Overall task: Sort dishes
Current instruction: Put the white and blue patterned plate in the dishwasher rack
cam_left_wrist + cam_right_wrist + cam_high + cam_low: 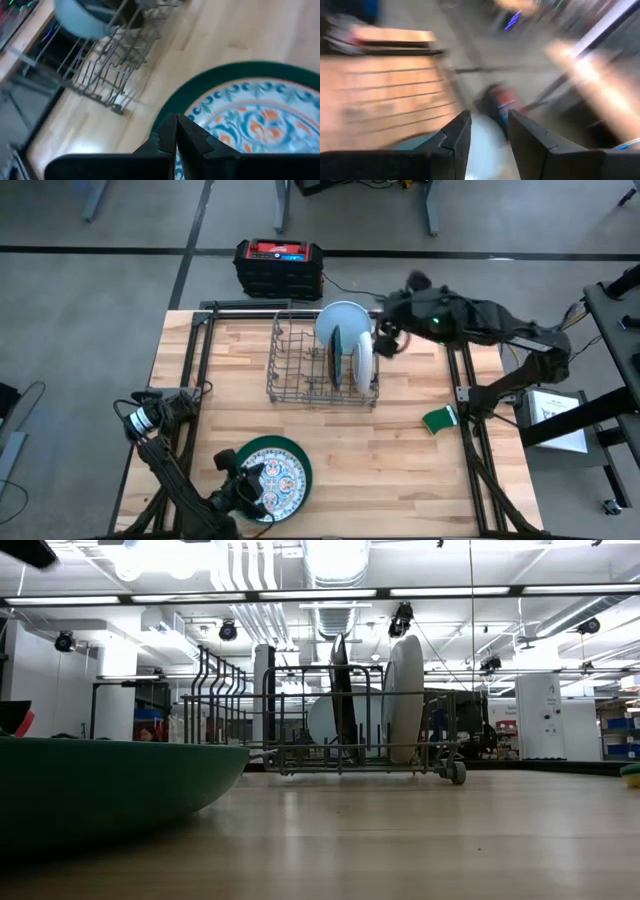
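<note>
1. Dishes are split between two spots: the pale blue plate and the white plate stand on edge in the grey wire rack at the far middle of the desk, with a dark plate upright between them, while the teal plate lies face up on the larger dark green plate at the near left.

2. Right gripper is moving fast, high above the table near the rack's far right corner. Its fingers stand apart with a gap between them and nothing visibly pinched there; the right wrist view is too smeared to say more.

3. Left gripper hovers over the left part of the stacked plates, its fingers pressed together and holding nothing.

4. Step in hand, as I judge it: the racking of one plate is finishing on the right, and the stacked pair is next.

5. Next move calls for the left fingers to spread, take the teal plate by its rim, tilt it upright and slot it into a free rack gap without knocking its neighbours.
</note>
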Action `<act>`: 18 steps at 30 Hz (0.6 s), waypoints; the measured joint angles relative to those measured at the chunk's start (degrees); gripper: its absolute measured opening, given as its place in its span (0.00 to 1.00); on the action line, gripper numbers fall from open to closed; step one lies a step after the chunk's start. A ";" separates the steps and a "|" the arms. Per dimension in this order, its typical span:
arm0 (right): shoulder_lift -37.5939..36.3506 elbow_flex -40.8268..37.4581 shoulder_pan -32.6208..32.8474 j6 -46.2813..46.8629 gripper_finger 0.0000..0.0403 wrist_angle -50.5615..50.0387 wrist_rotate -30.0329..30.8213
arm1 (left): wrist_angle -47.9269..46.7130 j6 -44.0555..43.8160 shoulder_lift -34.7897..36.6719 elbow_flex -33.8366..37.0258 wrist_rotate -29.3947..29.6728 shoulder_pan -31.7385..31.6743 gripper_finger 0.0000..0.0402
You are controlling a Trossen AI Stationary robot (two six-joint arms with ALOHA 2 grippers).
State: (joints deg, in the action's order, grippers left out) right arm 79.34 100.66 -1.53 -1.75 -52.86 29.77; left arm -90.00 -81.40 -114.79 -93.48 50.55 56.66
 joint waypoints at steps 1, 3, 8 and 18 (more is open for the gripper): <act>-0.45 -0.37 1.31 6.07 0.28 -2.11 -2.62 | 0.02 2.74 0.05 -0.69 -0.86 0.31 0.00; -0.90 -2.05 4.99 14.92 0.26 -5.84 -5.02 | 0.02 7.90 0.06 -1.83 -2.27 0.79 0.00; -0.79 -10.02 15.77 31.26 0.21 -5.45 -2.71 | -0.02 14.97 0.05 -2.70 -2.74 2.46 0.00; 5.82 -25.55 34.07 52.79 0.15 22.96 3.83 | 1.35 20.25 0.03 -0.21 -6.02 7.32 0.00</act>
State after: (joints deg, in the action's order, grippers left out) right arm 85.16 75.11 32.54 51.03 -29.90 33.61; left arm -88.65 -61.16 -114.76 -93.69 44.53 63.98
